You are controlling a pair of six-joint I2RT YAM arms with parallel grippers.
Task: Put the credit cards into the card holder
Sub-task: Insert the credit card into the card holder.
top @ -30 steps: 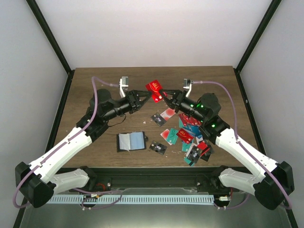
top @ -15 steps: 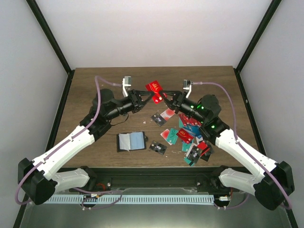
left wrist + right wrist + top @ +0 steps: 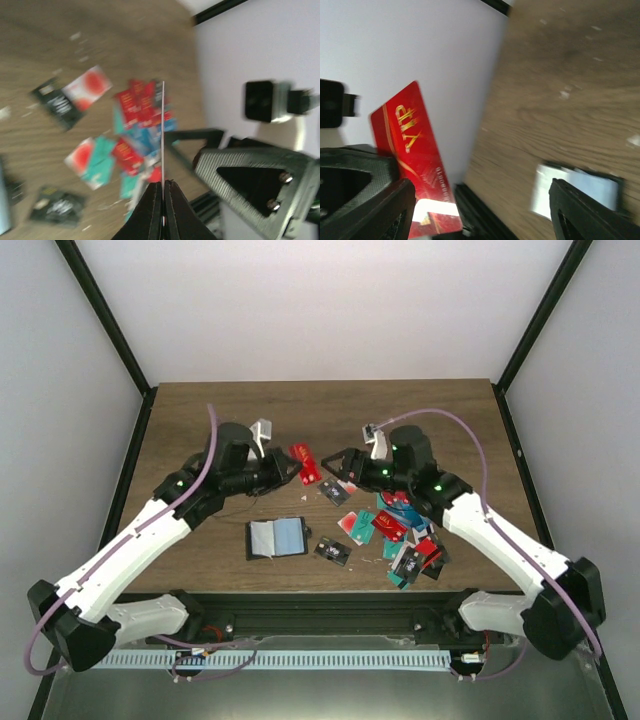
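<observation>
Between white walls (image 3: 320,310), credit cards (image 3: 400,525) litter the table (image 3: 200,425).

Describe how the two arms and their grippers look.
Both the left arm and right arm have white lower links, black upper joints with small green lights, and lilac cables. The left gripper and right gripper are black, with triangular cut-out fingers.

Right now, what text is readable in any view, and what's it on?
"VIP": gold letters on the red card, held in the left gripper.
Small print under it on that card: too blurred to read.
White marks on the black cards: too small to read.
Cards in the pile: print too small or blurred to read.
Card holder: no text seen.
</observation>
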